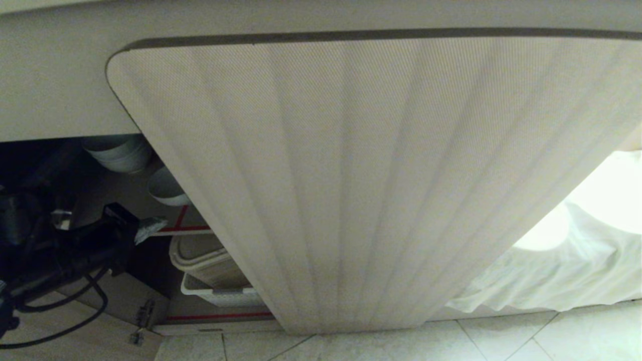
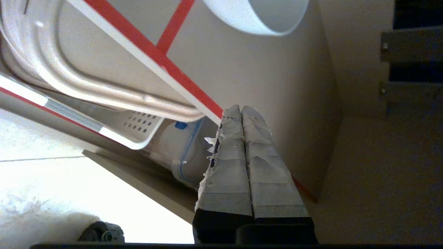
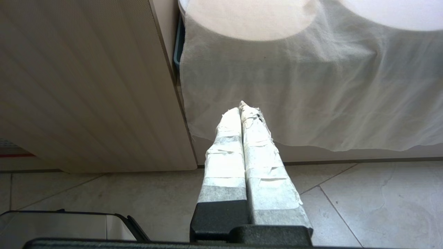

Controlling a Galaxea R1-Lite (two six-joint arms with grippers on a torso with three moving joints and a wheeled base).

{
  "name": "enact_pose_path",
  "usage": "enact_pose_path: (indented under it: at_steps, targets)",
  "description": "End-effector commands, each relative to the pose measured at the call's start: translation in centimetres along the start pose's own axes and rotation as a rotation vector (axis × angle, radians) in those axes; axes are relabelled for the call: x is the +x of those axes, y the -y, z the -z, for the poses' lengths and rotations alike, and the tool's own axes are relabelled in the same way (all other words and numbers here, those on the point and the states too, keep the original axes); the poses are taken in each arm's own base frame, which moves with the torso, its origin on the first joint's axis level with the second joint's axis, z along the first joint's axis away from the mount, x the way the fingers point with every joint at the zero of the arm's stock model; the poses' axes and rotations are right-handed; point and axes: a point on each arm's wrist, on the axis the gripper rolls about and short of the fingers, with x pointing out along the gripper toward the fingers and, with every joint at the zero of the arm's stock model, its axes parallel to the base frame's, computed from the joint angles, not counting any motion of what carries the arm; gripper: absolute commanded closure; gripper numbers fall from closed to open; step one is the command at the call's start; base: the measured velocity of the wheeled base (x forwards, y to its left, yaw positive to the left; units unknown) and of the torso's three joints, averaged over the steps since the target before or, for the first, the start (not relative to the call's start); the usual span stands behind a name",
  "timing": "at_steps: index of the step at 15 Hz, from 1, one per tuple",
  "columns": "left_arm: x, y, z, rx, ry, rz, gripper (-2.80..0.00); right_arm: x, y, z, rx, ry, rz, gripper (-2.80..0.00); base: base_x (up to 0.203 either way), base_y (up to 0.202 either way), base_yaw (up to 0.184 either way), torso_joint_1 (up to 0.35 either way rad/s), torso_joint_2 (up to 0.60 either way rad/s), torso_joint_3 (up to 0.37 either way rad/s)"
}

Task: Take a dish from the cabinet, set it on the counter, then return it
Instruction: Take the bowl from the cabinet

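The cabinet's ribbed beige door (image 1: 351, 175) stands shut and fills most of the head view. On the upper shelf in the open part beside it, the dish (image 1: 168, 189) (image 2: 258, 15) is a small plain white bowl behind the red-taped shelf edge (image 2: 155, 55). My left gripper (image 1: 150, 228) (image 2: 241, 109) hovers at that shelf edge, in front of and below the dish. It is shut, holds nothing and is apart from the dish. My right gripper (image 3: 240, 107) hangs shut and empty above the floor tiles, outside the door. The counter's top is out of view.
A stack of bluish-white bowls (image 1: 118, 153) sits deeper on the same shelf. Below it are a beige bin (image 1: 200, 260) (image 2: 69, 69), a white perforated basket (image 1: 220, 296) (image 2: 138, 128) and a clear blue-sealed container (image 2: 183, 152). A white cloth (image 1: 551, 271) (image 3: 311, 86) hangs to the right.
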Motion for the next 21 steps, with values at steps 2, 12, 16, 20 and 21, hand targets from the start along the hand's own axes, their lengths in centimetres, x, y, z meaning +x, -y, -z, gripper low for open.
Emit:
enact_pose_path:
  at_steps: [2,12,16,20,21]
  targets:
    - [0.6,0.6,-0.7,0.003,0.021,0.007,0.00,0.0,0.0,0.0,0.000,0.000,-0.001,0.00,0.000,0.000,0.000,0.000,0.00,0.000]
    - [-0.3,1.4,-0.8,0.017,0.044,0.037,0.00,0.0,0.0,0.0,0.000,0.000,0.001,0.00,0.000,0.000,0.000,0.000,0.00,0.000]
    - [-0.5,1.2,-1.3,0.012,0.065,0.031,0.00,0.0,0.0,0.0,0.000,0.000,0.001,0.00,0.000,0.000,0.000,0.000,0.00,0.000]
    - [-0.6,0.9,-1.3,0.004,0.070,0.019,0.00,0.0,0.0,0.0,0.000,0.000,0.001,0.00,0.000,0.000,0.000,0.000,0.00,0.000]
    - [-0.6,0.9,-1.3,0.003,0.071,0.017,0.00,0.0,0.0,0.0,0.000,0.000,0.001,0.00,0.000,0.000,0.000,0.000,0.00,0.000]
